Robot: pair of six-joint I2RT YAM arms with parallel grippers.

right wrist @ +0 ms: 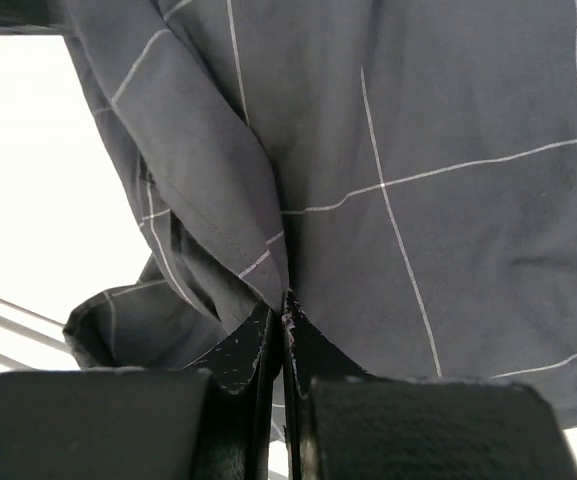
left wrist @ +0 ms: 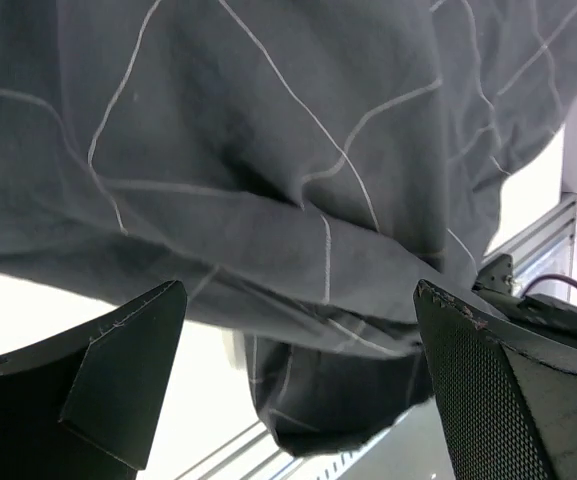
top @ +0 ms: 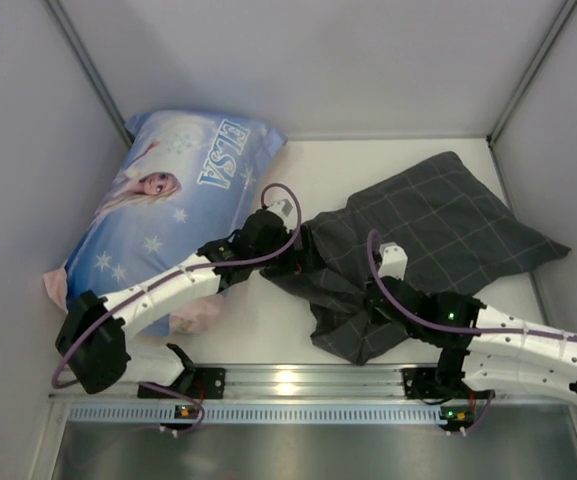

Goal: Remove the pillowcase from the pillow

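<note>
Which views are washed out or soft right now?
Top external: even light, only a small glare spot on the rail. Left wrist: table blown out white, pillowcase dim but readable. Right wrist: table overexposed at left, grid lines crisp, right gripper body blurred at the bottom.

Far left on the table (top: 268,330), by the left wall: the big pillow (top: 168,200). Right of it, from the middle out to the far right: the pillowcase (top: 438,235). At its left edge: the left gripper (top: 303,258). On its near end, just behind the rail (top: 298,381): the right gripper (top: 368,305).
</note>
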